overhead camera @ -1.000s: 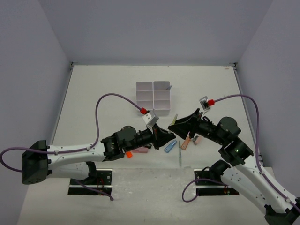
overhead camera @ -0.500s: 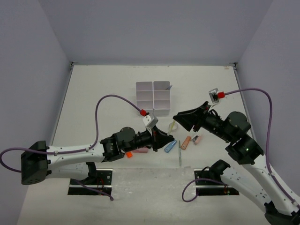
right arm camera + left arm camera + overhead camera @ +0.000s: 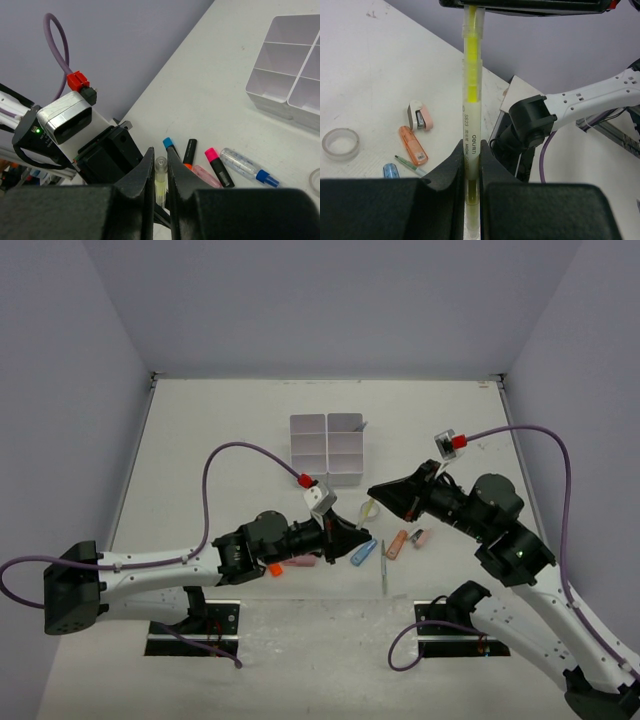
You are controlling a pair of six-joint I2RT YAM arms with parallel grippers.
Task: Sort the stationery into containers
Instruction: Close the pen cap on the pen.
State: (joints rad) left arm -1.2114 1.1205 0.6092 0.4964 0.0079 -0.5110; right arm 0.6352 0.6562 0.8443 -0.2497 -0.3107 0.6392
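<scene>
A yellow highlighter with a clear cap is held in the air between both grippers. My left gripper is shut on its barrel. My right gripper is shut on its capped end. In the top view the two grippers meet tip to tip in front of the white six-compartment tray, with the highlighter between them. The tray looks empty but for a pen-like item in the back-right compartment.
Below the grippers lie black highlighters with blue, orange and pink ends, a blue-capped glue pen, a tape ring, an orange item, a pink-and-white item and a thin pen.
</scene>
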